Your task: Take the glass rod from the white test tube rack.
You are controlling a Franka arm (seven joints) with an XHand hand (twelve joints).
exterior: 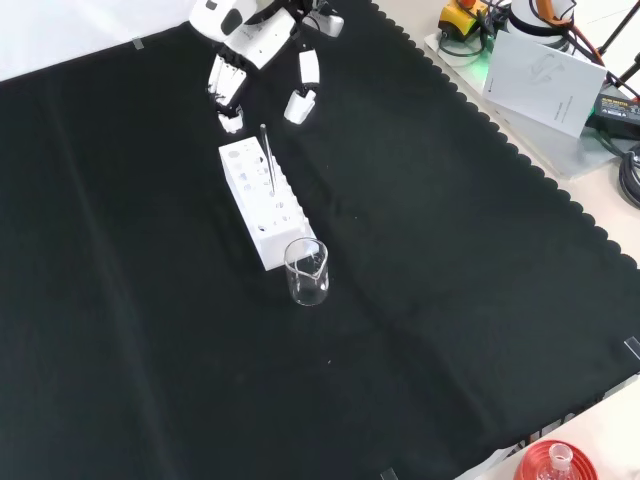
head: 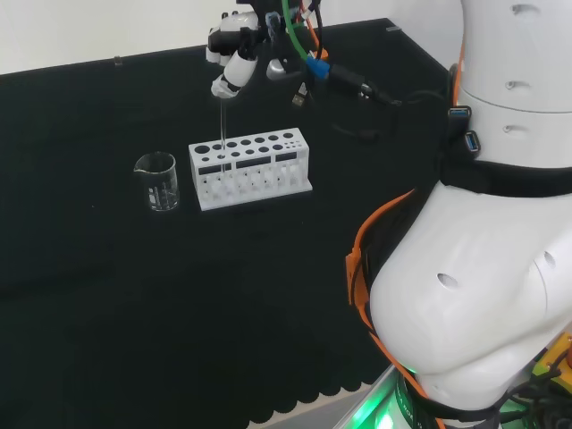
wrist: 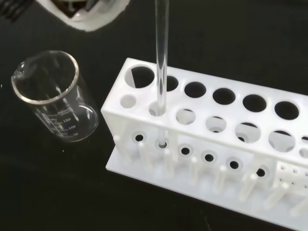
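Head view, left to right: a glass beaker (head: pixel 157 181) on the cloth, then the white rack (head: pixel 249 168) with the glass rod (head: pixel 221 134) standing upright in a hole near its left end, top pinched by the hand (head: pixel 234 54) above.

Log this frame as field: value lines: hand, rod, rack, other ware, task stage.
hand: hand above the rack's end nearest the beaker, fingers pointing down around the rod's top; contact cannot be told
rod: glass rod upright, lower end still in a hole of the rack
rack: white test tube rack on the black cloth, other holes look empty
other ware: beaker beside the rack's end, looks empty
task stage: rod not yet out
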